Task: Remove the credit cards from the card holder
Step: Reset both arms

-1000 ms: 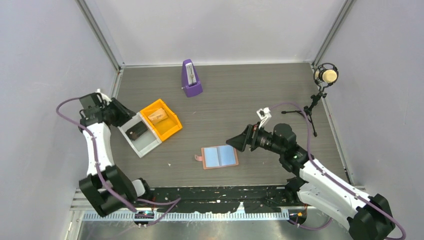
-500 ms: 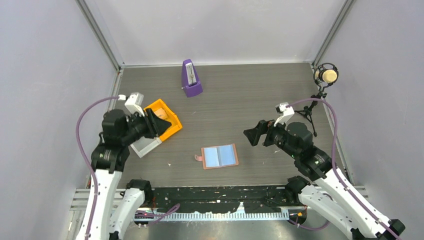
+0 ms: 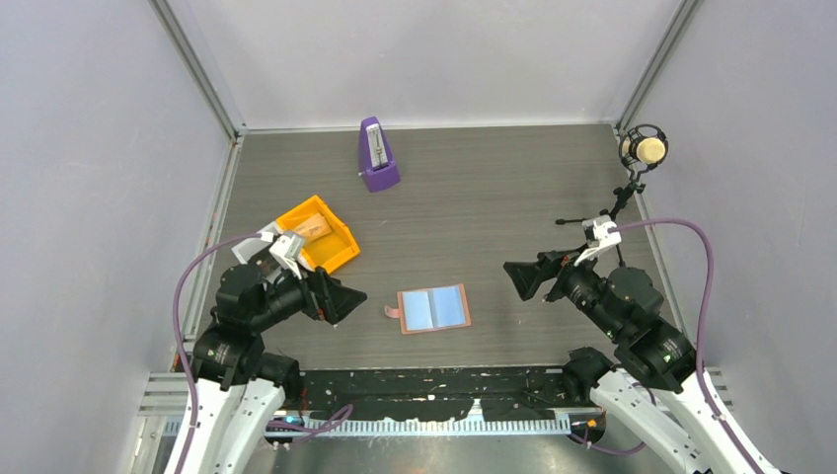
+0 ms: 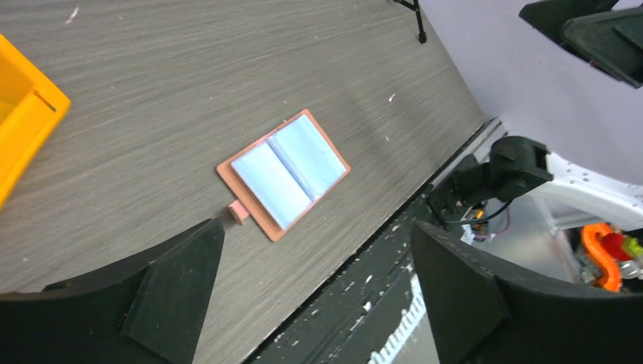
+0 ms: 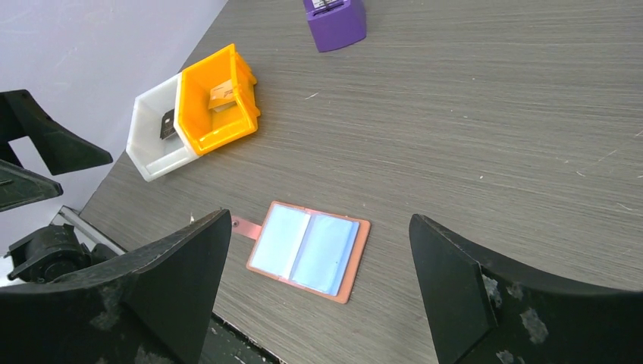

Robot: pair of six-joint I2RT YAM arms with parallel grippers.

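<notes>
The card holder (image 3: 434, 309) lies spread open on the table, salmon rim and tab around two blue-grey inner faces; it also shows in the left wrist view (image 4: 284, 171) and the right wrist view (image 5: 309, 250). One dark credit card (image 5: 167, 125) lies in the white bin (image 5: 152, 152). My left gripper (image 3: 341, 296) hangs open and empty left of the holder, its jaws wide apart (image 4: 317, 227). My right gripper (image 3: 523, 278) is open and empty to the holder's right, looking down on it (image 5: 318, 218).
An orange bin (image 3: 331, 247) with a tan item sits beside the white bin at the left. A purple metronome (image 3: 377, 156) stands at the back. A microphone on a stand (image 3: 642, 150) is at the far right. The table's near edge runs just below the holder.
My left arm swung from over the white bin toward the holder and its jaws opened wide. My right arm drew back to the right, staying open.
</notes>
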